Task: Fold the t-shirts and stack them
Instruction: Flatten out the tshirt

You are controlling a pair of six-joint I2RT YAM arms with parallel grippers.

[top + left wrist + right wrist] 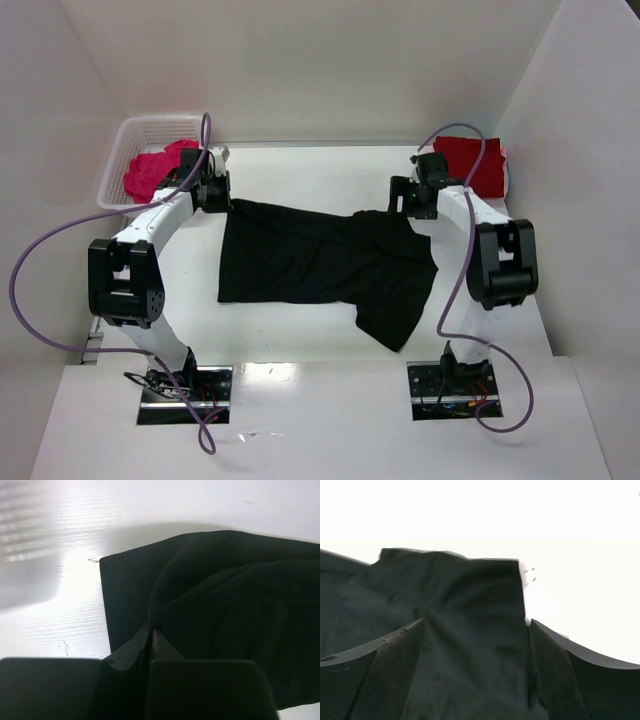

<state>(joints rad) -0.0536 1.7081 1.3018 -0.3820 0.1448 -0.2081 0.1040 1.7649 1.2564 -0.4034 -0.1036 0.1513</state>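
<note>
Black cloth takes up the middle of the bench [320,170]. There the black t-shirt [300,262] lies spread, its far edge running between the two arms. The left claw [151,639] is pressed together on the far left corner, and a ridge of fabric runs up into its tips. We judge that it holds this corner to keep the edge taut and square. The right claw [476,622] stands spread wide over the far right corner, with cloth lying loose between its fingers and nothing gripped. The shirt is matt and mostly flat on the left. On the right it wrinkles and trails a skewed flap toward the near side, so we judge the fold unfinished. The dark red t-shirt [478,162] sits at the far right, and the pink t-shirt [150,172] lies in the white basket [112,172].
</note>
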